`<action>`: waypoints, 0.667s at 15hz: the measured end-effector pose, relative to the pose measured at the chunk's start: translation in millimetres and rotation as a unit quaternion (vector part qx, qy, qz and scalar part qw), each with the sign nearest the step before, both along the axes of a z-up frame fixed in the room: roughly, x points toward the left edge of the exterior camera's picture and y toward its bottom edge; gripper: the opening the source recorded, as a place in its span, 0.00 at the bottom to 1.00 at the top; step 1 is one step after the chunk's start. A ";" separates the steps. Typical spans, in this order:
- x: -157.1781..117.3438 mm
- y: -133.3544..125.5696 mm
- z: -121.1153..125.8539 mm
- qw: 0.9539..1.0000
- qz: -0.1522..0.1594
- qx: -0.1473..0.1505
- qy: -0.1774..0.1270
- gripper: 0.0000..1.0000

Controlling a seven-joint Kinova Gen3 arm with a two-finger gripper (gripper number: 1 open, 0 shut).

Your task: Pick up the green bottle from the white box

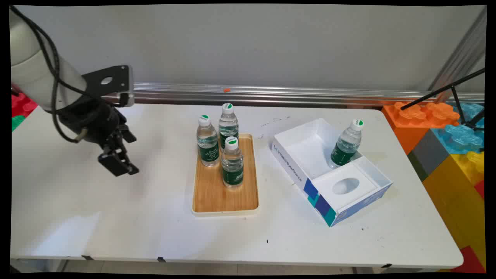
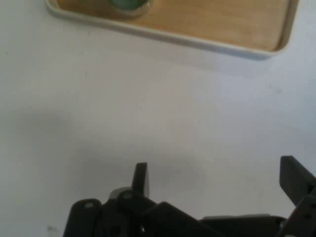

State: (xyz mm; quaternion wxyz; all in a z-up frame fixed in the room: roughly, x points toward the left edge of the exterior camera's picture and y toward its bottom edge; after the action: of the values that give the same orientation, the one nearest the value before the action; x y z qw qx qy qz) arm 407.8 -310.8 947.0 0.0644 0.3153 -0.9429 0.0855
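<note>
Hovering over bare table [image 1: 116,217], your gripper [image 1: 118,164] hangs empty, jaws spread wide, well left of the tray [image 1: 217,203] holding seemingly three bottles [image 1: 232,162].

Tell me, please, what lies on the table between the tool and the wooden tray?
Nothing: between the open tool and the wooden tray there is only bare white table, as both the main and hand views show.
</note>
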 end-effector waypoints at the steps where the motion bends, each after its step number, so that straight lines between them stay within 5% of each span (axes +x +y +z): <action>1: -6.2 -2.5 0.0 1.000 0.002 -0.004 0.008 1.00; 5: -47.2 -20.9 12.6 0.997 0.001 -0.042 0.066 1.00; 10: -97.5 -47.1 33.7 0.985 -0.020 -0.103 0.134 1.00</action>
State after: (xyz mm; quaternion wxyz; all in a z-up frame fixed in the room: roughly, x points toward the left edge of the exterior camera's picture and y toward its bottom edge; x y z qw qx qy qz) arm 310.3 -357.9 980.6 0.2241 0.2972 -0.9179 0.1376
